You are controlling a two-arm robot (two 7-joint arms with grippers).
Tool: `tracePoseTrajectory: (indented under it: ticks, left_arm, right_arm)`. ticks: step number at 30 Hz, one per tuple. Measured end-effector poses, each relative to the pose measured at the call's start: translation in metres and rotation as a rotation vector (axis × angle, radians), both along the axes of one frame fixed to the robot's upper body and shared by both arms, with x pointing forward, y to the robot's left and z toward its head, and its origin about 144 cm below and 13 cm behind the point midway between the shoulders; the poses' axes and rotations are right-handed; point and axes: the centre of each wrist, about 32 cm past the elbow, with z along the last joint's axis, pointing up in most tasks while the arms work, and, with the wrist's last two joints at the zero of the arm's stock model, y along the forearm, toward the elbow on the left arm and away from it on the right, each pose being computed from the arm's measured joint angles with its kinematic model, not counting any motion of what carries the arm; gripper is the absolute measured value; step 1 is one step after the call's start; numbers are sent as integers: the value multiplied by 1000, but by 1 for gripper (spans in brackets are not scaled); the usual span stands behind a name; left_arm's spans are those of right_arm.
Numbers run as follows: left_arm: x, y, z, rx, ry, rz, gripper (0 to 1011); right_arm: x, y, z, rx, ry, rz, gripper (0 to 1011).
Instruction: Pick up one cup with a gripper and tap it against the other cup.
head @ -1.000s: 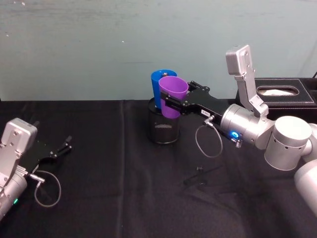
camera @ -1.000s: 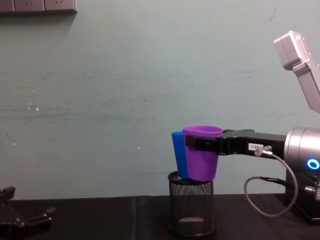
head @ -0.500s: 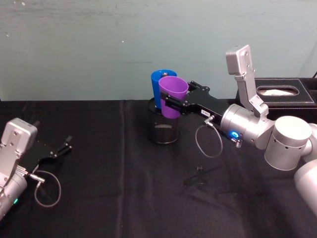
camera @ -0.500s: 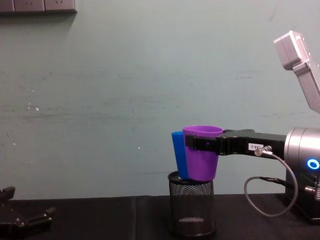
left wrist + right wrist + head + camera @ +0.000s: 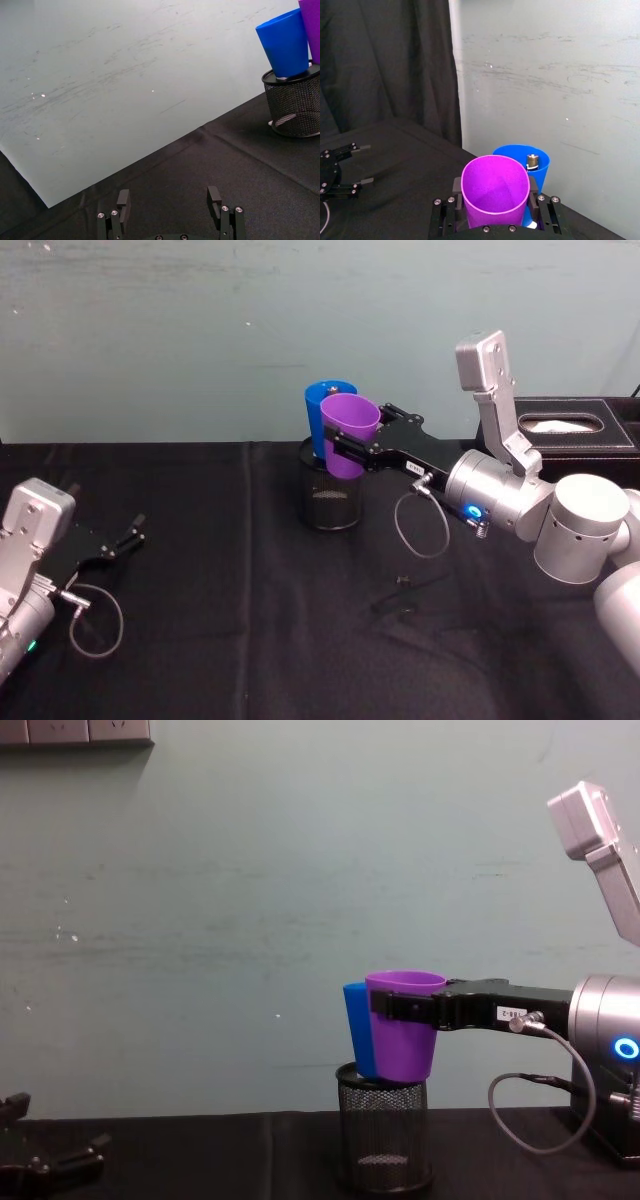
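Near the back edge of the tabletop [image 5: 200, 500], mid-width: right gripper [image 5: 350, 450] clamped on the purple cup [image 5: 350, 418], held up beside the blue cup [image 5: 318, 410].
Left gripper [image 5: 169, 194] sits idle near the front-left corner, jaws apart. Mesh pen holder [image 5: 330, 502] stands on the tabletop with the blue cup standing on top of it. Purple cup hangs upright just over the holder's rim; its wall looks to be touching the blue cup, but I can't confirm contact. Purple cup is plain, smooth, tapered, mouth up, empty. Judgement: light, thin-walled plastic and slick, so the taper could let it slip down between the jaws. Best hold is high on the wall under the rim, across the width, with a moderate squeeze to avoid flexing it.
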Motion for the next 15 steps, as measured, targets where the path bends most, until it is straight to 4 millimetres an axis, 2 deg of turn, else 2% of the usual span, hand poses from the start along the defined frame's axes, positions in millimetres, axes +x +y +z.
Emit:
tracePoseTrajectory:
  ticks: [15]
  left_arm:
    - [0,0,0,0,0,0,1000]
  right_arm:
    - [0,0,0,0,0,0,731]
